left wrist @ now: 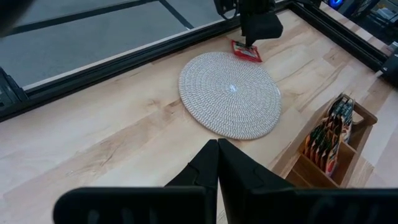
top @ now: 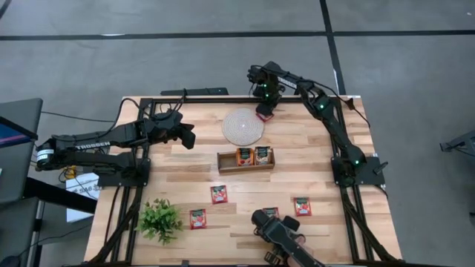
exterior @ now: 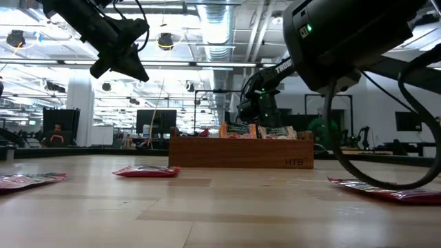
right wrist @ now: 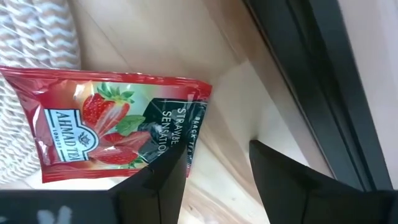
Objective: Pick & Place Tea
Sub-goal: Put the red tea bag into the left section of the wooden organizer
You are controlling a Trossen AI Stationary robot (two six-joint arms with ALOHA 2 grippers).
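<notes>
A red strawberry tea sachet (right wrist: 106,124) lies flat at the far edge of the round woven mat (top: 243,127), one end over the mat's rim (right wrist: 25,37). My right gripper (right wrist: 217,152) is open and stands just above this sachet (left wrist: 247,52). One finger overlaps its corner and the other stands over bare wood. My left gripper (left wrist: 217,149) is shut on nothing. It hangs high over the table's left part (top: 189,139). Many sachets (top: 252,156) stand in the wooden tray (top: 226,166). Several more (top: 218,193) lie flat on the near part of the table. My right gripper comes at the sachet from above, pointing down. One finger (right wrist: 158,177) covers the sachet's corner (right wrist: 186,134). I cannot tell whether it touches the sachet. The sachet lies flat and is not lifted.
The black frame rail (right wrist: 298,68) runs along the far edge, close behind my right gripper. A small green plant (top: 159,219) stands at the near left. A dark camera unit (top: 282,233) sits at the near edge. Bare wood lies between the mat and my left arm.
</notes>
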